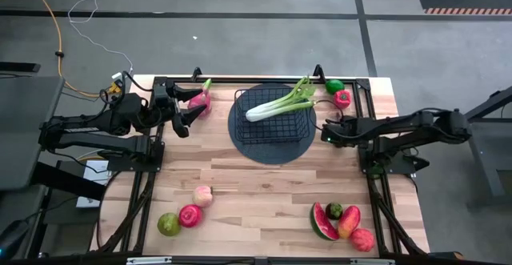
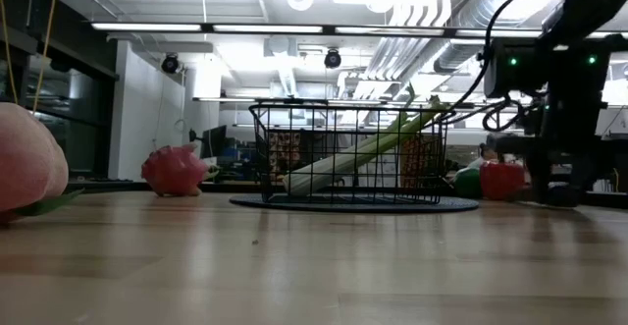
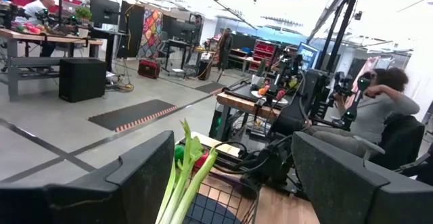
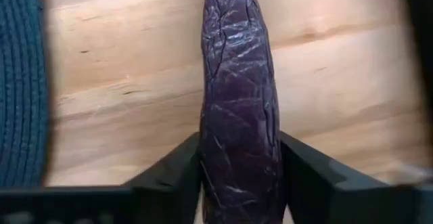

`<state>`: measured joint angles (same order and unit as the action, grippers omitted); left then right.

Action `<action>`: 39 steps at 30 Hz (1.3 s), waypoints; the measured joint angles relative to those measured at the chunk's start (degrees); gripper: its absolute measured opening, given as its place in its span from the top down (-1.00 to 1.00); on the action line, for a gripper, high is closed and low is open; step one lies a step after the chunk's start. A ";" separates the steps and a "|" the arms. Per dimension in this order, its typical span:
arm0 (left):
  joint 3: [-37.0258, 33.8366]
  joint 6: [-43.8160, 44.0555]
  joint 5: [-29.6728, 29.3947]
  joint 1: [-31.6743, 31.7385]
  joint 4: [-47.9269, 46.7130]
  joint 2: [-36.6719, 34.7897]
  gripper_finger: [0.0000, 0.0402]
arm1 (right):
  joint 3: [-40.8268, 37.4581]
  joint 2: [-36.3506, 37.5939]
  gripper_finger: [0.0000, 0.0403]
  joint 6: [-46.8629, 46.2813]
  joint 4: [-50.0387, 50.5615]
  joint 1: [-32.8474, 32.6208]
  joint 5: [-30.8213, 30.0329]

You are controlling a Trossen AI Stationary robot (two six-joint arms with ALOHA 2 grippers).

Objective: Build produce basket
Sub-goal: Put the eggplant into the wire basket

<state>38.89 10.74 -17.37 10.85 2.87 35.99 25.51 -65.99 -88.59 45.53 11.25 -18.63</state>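
Two of my fingers [image 4: 311,176] clamp a dark purple eggplant [image 4: 240,95] beside the basket [image 1: 276,121], while my left gripper [image 1: 186,105] hangs open near the dragon fruit [image 1: 200,101].

Between the left gripper [image 3: 233,176], whose dark jaws stand apart, rises the green leafy stalk [image 3: 184,176] above the wire basket [image 3: 230,207]. Just behind the stalk sit a green pepper [image 3: 178,152] and a red pepper [image 3: 201,158]. Beyond the stalk, a seated person [image 3: 379,112] raises an arm.
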 joint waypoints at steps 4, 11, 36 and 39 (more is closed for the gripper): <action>0.00 -0.01 0.00 0.00 -0.01 0.00 -0.44 | 4.90 2.13 0.50 4.85 8.15 0.00 -1.33; 0.00 -1.29 -1.35 -0.03 -0.03 0.00 -0.44 | 22.41 7.36 0.46 13.12 25.62 -0.02 -11.27; 0.00 -1.99 -9.04 0.00 -0.36 0.00 -0.44 | 52.63 -19.30 0.38 95.01 2.34 0.00 14.78; 0.00 -1.97 -9.04 0.00 -0.88 0.00 -0.44 | 52.79 -24.07 0.38 101.75 3.64 0.11 14.82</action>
<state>38.89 8.78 -26.40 10.85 1.99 35.99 78.30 -90.07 13.15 49.17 11.36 -3.81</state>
